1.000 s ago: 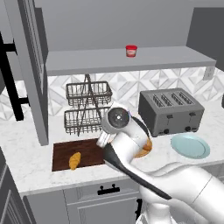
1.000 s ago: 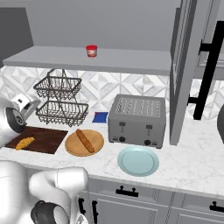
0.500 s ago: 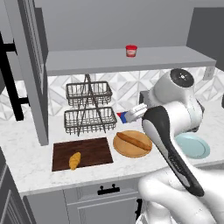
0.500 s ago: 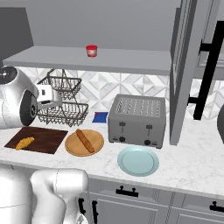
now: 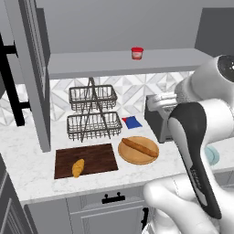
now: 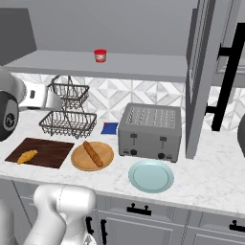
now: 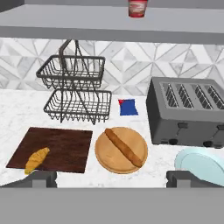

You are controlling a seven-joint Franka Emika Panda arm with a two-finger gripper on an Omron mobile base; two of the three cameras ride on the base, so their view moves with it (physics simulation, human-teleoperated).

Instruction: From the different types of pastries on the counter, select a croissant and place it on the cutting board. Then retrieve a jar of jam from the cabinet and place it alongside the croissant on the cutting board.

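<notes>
Small golden croissant (image 7: pixel 36 160) on dark brown rectangular wooden board (image 7: pixel 65 148); jaws spread, empty; next: red jam jar (image 7: pixel 137 8) at 12 o'clock.

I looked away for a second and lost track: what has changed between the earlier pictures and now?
The arm swung from over the cutting board toward the toaster side and lifted away; the gripper is open and empty. The croissant stayed on the board, the jar of jam on the cabinet shelf, the long roll on its round board, the blue plate in place.
</notes>
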